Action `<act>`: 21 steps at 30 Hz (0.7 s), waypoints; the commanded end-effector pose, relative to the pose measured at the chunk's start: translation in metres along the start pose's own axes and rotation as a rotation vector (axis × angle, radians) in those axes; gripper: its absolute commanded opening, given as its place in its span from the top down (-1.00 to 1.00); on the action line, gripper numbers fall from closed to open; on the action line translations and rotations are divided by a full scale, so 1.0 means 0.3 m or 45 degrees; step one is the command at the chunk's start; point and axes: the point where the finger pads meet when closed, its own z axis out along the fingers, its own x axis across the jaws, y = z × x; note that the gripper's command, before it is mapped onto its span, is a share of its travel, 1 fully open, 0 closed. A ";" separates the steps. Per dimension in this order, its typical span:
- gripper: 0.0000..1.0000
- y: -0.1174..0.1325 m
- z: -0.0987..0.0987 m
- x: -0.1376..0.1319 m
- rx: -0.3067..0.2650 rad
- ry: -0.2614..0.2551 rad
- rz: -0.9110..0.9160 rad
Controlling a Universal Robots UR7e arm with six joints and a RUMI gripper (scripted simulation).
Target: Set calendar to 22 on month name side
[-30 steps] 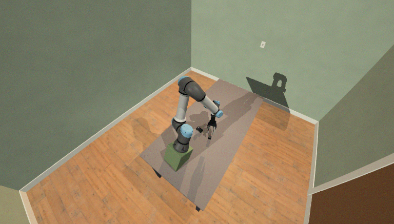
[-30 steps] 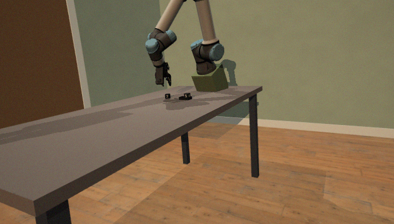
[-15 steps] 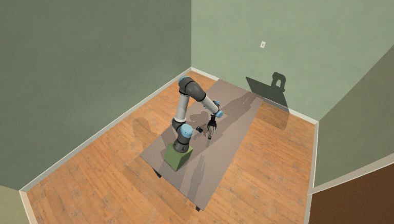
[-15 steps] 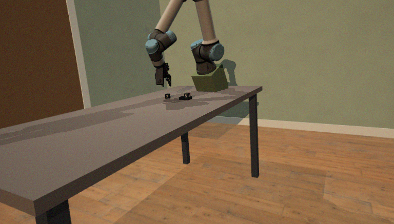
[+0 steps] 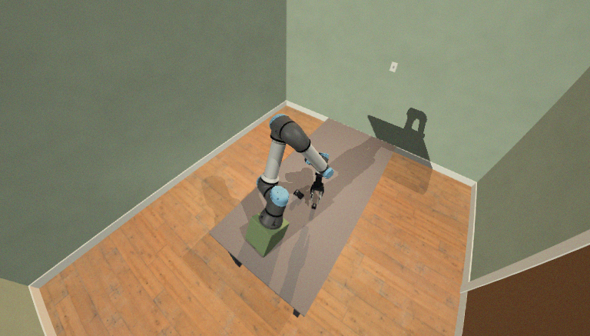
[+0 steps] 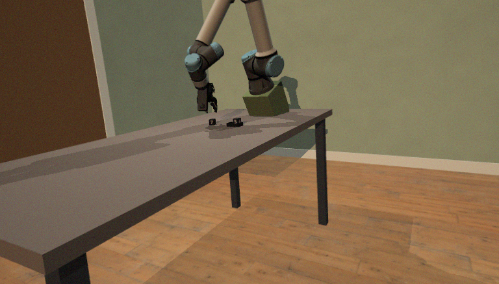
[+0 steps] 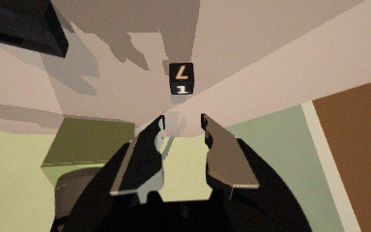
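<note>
A loose black cube point(image 5: 313, 205) point(image 6: 212, 121) point(image 7: 182, 78) stands on the table beside the tray. Its side towards the exterior camera shows an upright 7. The wrist view shows the 7 and, on the cube's top, a 1. The black tray point(image 6: 229, 124) holds the other cube point(image 6: 237, 120), whose digit is too small to read surely. The month's name cannot be made out. My gripper point(image 6: 211, 112) point(image 7: 183, 115) is partly open and empty, above and beyond the loose cube as seen from the exterior view. A dark part of the tray or its cube is cut off at the wrist view's top left.
The green base block point(image 5: 263, 238) point(image 6: 262, 104) point(image 7: 92, 140) carries the arm and stands near one end of the grey table point(image 5: 322, 245) point(image 6: 147, 163). The tray lies between the loose cube and the arm's base side. Arm shadows fall across the table.
</note>
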 end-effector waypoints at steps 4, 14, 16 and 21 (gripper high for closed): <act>0.44 -0.034 0.033 0.001 0.001 0.001 0.000; 0.44 -0.071 0.069 0.001 0.001 0.001 0.000; 0.44 -0.079 0.077 0.001 0.001 0.001 0.000; 0.44 -0.096 0.095 0.001 0.001 0.001 0.000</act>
